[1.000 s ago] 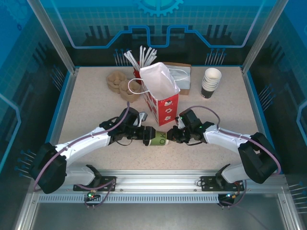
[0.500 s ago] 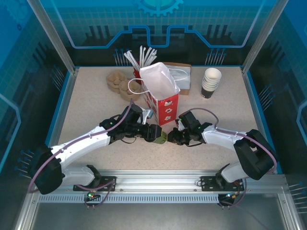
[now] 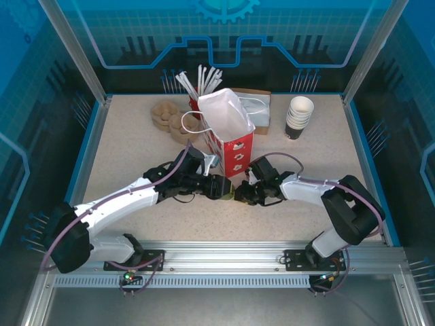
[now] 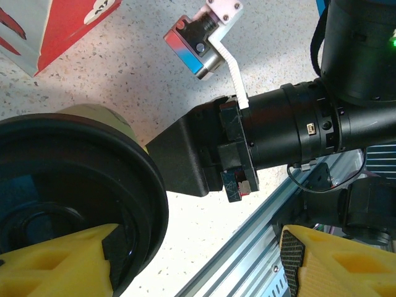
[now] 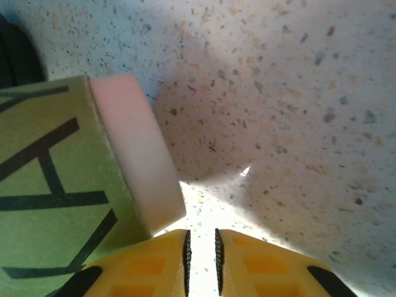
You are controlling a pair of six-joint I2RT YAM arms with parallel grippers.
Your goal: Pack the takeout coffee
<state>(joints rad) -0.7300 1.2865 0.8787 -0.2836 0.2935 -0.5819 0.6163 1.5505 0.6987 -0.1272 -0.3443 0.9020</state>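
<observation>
The takeout coffee [image 3: 228,193] is tilted with its lid end raised off the table in front of the red-and-white paper bag [image 3: 228,133], between the two grippers. My left gripper [image 3: 216,187] is open. In the left wrist view the black lid [image 4: 68,179] faces the camera and one yellow finger [image 4: 55,263] overlaps it, while the other finger [image 4: 337,263] stands far off over the rail. My right gripper [image 3: 239,195] is mostly shut with nothing between its fingers. Its tips [image 5: 201,238] sit beside the cup's green lettered side [image 5: 49,185] and white base rim [image 5: 136,154].
The open bag stands upright just behind the cup. A stack of lidless cups [image 3: 299,117] is at the back right. Pulp cup carriers [image 3: 166,117], white straws [image 3: 204,78] and a brown box [image 3: 257,96] are at the back. The metal rail [image 3: 217,261] runs along the near edge.
The left gripper has moved right and slightly toward the bag with the cup. The right gripper has moved down slightly. Less of the cup's green side shows from above.
</observation>
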